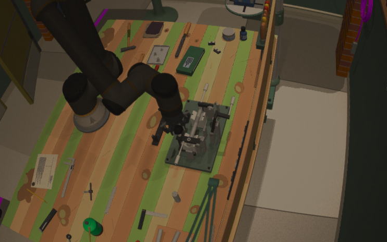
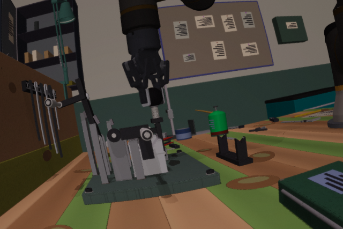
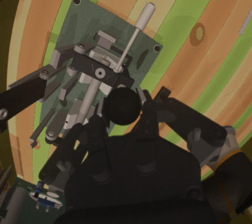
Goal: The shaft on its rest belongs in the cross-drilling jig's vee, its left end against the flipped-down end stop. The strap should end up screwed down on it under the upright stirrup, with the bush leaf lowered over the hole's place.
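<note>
The shaft (image 3: 89, 97) lies in the jig's vee, its near end hidden behind my fingers in the wrist camera. The dark strap (image 3: 100, 71) crosses over it. The strap's screw carries a black round knob (image 2: 154, 96) on a threaded stem (image 2: 155, 113). My gripper (image 2: 153, 95) is closed on that knob from above, a finger on each side of it. The jig (image 1: 196, 133) sits on a green base plate. The bush leaf (image 2: 69, 100) stands raised on the jig's left side. The shaft's black rest (image 2: 234, 149) stands empty to the right.
Behind the jig are a pin board (image 2: 214, 38), a green oil can (image 2: 217, 122) and a blue tin (image 2: 182, 133). A tool rack (image 2: 41, 110) hangs on the left wall. A green book (image 2: 315, 190) lies at front right. Loose tools lie across the striped bench.
</note>
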Tool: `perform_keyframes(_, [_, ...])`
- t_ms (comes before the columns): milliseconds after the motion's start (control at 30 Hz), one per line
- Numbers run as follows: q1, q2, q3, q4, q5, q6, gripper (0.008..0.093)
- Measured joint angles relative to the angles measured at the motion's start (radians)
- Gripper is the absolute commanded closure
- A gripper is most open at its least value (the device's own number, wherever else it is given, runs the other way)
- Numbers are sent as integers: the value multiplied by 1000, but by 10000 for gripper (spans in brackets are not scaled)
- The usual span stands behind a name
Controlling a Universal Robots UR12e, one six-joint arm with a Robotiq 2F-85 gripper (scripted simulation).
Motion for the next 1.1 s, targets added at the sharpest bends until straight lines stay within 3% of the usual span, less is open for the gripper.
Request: perform_keyframes(1100, [0,0,0,0,0,1,299])
